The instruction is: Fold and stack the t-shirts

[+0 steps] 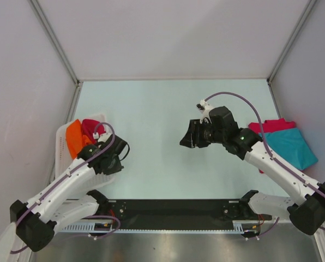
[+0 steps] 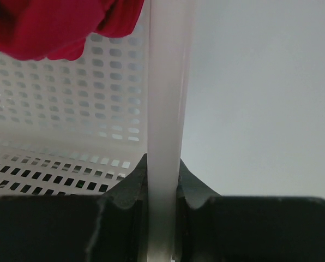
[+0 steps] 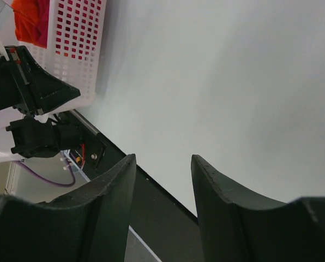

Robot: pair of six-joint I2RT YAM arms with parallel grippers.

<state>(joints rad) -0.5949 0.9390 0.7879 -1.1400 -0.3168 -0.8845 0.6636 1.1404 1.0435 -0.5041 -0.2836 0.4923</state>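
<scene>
Pale worktop [image 1: 151, 136], grey walls [image 1: 168, 38]. My left tool [image 2: 162, 161] clamped the basket [image 2: 70, 109] wall; only overhead showed the teal t-shirt [image 1: 290, 148]; right tool [image 3: 162, 174] gaped, empty.

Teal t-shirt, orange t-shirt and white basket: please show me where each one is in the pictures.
teal t-shirt [image 1: 293, 150], top external view, middle of the flat cloth.
orange t-shirt [image 1: 75, 139], top external view, bunched cloth in the basket.
white basket [image 2: 165, 82], left wrist view, upright edge of its wall.
</scene>
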